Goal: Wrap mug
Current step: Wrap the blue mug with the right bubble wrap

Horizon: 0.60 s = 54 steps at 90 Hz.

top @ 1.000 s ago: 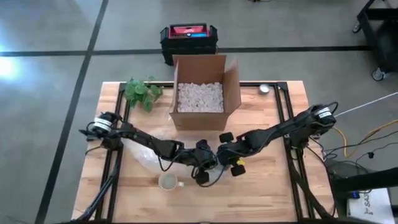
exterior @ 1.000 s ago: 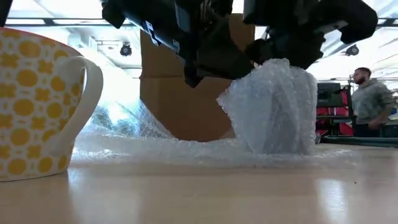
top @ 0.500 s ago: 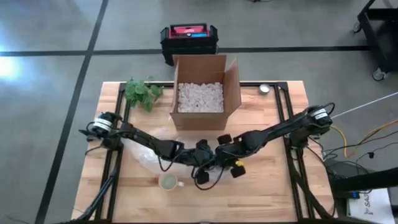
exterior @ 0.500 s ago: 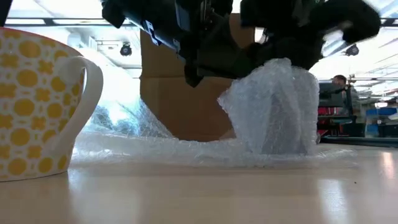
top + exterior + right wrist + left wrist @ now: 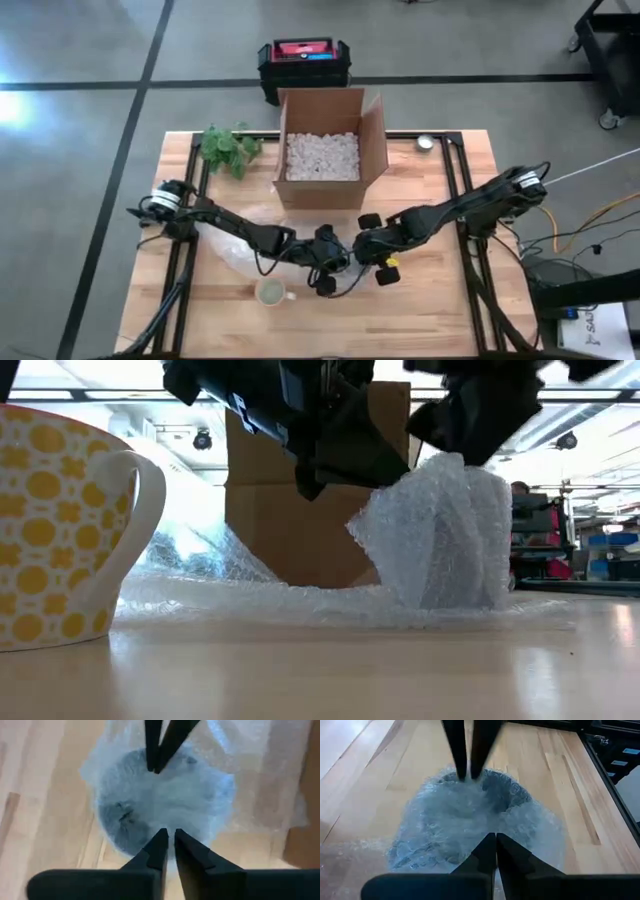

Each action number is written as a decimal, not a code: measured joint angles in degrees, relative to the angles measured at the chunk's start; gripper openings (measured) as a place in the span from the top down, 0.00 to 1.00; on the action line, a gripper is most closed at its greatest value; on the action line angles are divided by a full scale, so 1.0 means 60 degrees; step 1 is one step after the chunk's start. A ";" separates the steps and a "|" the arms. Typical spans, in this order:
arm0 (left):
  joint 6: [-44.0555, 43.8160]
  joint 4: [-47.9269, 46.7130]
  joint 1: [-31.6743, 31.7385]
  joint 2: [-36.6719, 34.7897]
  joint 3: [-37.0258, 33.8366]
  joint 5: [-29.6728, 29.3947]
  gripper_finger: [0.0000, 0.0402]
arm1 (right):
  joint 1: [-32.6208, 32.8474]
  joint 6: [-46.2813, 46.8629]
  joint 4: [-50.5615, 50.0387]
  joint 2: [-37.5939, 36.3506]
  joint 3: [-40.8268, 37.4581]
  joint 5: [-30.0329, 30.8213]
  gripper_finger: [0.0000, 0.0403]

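A sheet of bubble wrap (image 5: 235,248) lies on the table, and its right part is drawn up into an upright bundle (image 5: 440,540) around a round hollow shape (image 5: 470,815). My left gripper (image 5: 496,839) and my right gripper (image 5: 169,834) meet over the bundle's top from opposite sides, only the left one shut on wrap. A bare mug with yellow dots (image 5: 270,292) stands upright on its base near the table's front edge, left of the bundle, and nothing touches it. My left gripper pinches the wrap at the bundle's top edge (image 5: 487,827) between its two fingers, slanting down from the table's left side. The bundle stands on the table below the fingers. My right gripper is at the opposite top edge (image 5: 170,822), not holding the wrap, slanting down from the right. The wrap rises to a peak (image 5: 450,460) under it; how many layers it has does not show.
An open cardboard box (image 5: 322,150) filled with white packing bits stands at the table's far middle. A green plant (image 5: 225,148) lies left of it, and a small round thing (image 5: 425,143) lies right of it. Bare wood (image 5: 440,300) shows at the near right.
My right gripper has gone a little up and toward the table's right edge, and the top of the wrap bundle has stayed nearly as it was. The bundle's foot and the dotted mug have stayed where they were.
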 joint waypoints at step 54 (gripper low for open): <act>0.0000 0.0009 0.0000 -0.0001 0.0001 -0.0007 1.00 | -0.0087 -0.0665 0.0222 0.0437 0.0044 0.0035 0.88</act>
